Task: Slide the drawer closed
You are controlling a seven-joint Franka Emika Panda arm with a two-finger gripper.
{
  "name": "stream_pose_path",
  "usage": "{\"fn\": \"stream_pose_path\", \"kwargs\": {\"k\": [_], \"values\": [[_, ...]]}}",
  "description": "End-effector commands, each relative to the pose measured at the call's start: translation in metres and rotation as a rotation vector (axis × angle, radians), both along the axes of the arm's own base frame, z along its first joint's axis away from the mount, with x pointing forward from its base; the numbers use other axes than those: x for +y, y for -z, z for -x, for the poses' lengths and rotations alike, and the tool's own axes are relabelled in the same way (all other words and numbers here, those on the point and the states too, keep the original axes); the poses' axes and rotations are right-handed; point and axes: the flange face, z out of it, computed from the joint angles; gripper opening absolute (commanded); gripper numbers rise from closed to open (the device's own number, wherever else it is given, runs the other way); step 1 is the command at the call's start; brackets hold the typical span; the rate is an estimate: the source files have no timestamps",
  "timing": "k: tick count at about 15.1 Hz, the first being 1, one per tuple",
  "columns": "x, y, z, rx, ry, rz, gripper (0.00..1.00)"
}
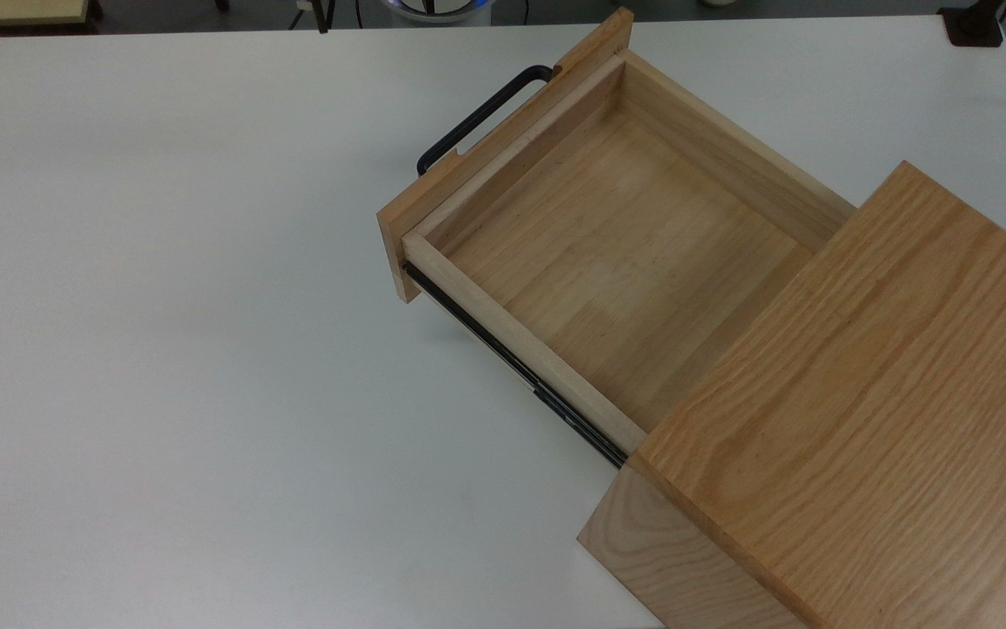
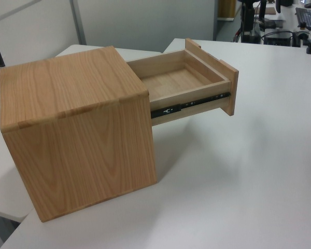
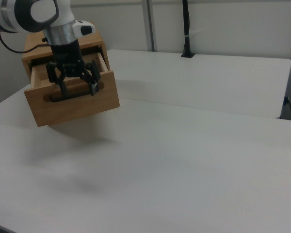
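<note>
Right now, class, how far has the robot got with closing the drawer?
Nothing looks done: the drawer stands pulled far out of the cabinet, black rail exposed. In hand: in the right view the gripper, fingers open, hangs before the front panel by the handle; contact cannot be told. Left: the whole slide in.

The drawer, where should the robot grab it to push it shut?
Probably the black bar handle on the front panel of the drawer. It stands off the panel, leaving a gap for a finger behind it. Come from the open table side facing the panel, then push toward the cabinet. The open gripper appears in the right view in front of that panel.
</note>
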Motion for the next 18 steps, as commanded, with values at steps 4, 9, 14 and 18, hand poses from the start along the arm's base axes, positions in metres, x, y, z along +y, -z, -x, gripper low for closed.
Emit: {"fn": "stream_pose_path", "kwargs": {"k": [4,9,14,18], "values": [[0.035,0.039,-0.011,0.089,-0.185,0.021,0.87],[0.062,0.068,-0.028,0.095,-0.152,0.024,0.11],[0.082,0.088,-0.05,0.025,0.066,-0.005,0.0],[0.105,0.101,-0.069,-0.017,0.235,-0.04,0.0]]}}
